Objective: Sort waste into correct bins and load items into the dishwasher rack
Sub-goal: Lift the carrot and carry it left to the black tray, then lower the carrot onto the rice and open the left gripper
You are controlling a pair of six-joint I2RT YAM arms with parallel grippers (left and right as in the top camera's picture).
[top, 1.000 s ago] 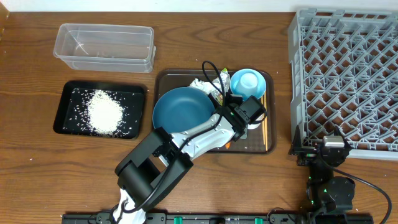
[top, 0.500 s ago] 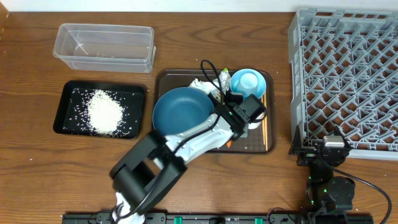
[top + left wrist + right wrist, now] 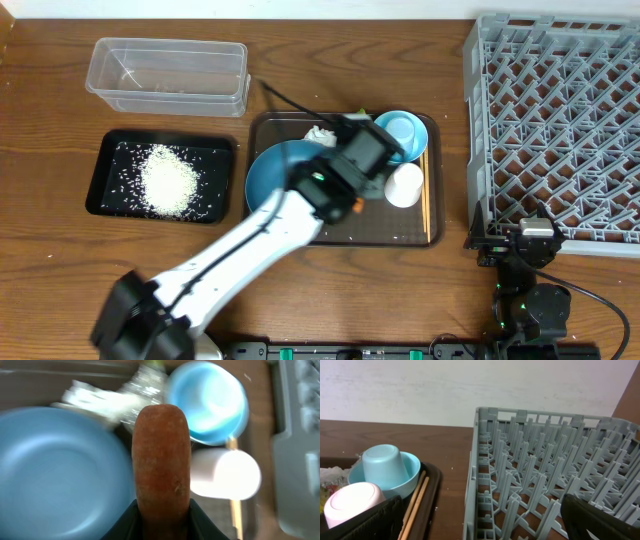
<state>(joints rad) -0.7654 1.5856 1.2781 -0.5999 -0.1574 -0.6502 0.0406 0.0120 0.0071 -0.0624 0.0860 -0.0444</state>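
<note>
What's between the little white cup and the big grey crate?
The overhead view shows wooden chopsticks beside the white cup, then bare table before the grey crate.

light: bright, even | left wrist: motion-blurred | overhead: left arm motion-blurred

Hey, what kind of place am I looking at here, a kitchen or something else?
Probably a tabletop dish-clearing test setup rather than a real kitchen: a large grey plastic lattice dishwasher rack sits on a wooden table beside a brown serving tray holding a dark blue round plate, with a plain white wall behind.
</note>
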